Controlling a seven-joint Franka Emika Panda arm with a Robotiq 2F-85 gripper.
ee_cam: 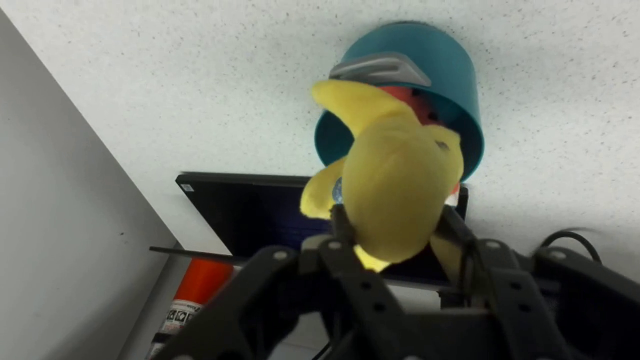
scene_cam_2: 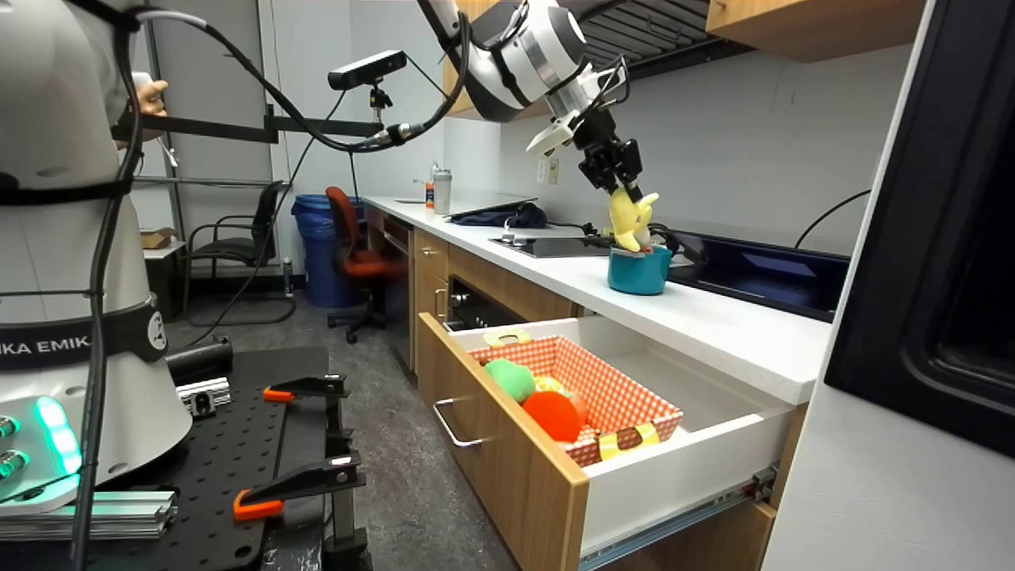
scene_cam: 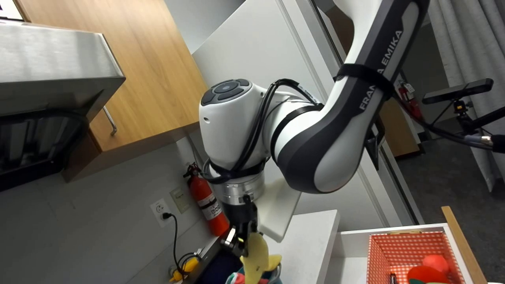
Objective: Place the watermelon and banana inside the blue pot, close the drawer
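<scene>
One banana (scene_cam_2: 625,216), pinched in my gripper (ee_cam: 395,219), hangs with its long axis near twelve-to-six in an exterior view, lower end at the mouth of the teal pot (scene_cam_2: 637,273) at six o'clock. Condition: yellow plush, peel flaps splayed. Red watermelon (ee_cam: 422,106) noted partly hidden inside. I judge release due next.

A red fire extinguisher (scene_cam: 206,203) is by the wall (scene_cam: 98,221) near an outlet (scene_cam: 158,208) with a black plug (scene_cam: 167,215) in it. A wooden cabinet (scene_cam: 154,83) is beside a steel range hood (scene_cam: 55,55); a grey curtain (scene_cam: 455,43) hangs well apart. A grey tumbler (scene_cam_2: 442,193) stands on the white counter (scene_cam_2: 714,329) beyond a black cooktop (scene_cam_2: 547,247). A blue bin (scene_cam_2: 323,266) and a red chair (scene_cam_2: 343,226) are on the floor (scene_cam_2: 412,460) near a black chair (scene_cam_2: 238,250). A red-checked basket (scene_cam_2: 607,377) holds a green toy (scene_cam_2: 510,379) and a red toy (scene_cam_2: 553,415).
</scene>
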